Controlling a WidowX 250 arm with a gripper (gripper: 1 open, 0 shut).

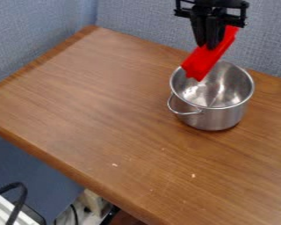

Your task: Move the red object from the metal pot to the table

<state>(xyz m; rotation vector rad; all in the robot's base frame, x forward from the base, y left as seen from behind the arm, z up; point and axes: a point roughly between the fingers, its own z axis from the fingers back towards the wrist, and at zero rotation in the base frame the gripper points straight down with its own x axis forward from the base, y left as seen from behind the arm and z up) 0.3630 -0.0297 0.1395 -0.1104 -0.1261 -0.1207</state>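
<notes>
The tool (214, 35) grips the red object (207, 54) by its upper end. Its long axis slants, lower end pointing down-left above the metal pot (211, 97) on the wooden surface (84, 105).

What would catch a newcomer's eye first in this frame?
The red object, hanging tilted in the shut gripper above the pot at upper right. Next, the shiny pot itself, which looks empty, near the table's far right edge. The rest of the brown tabletop is bare wood.
</notes>
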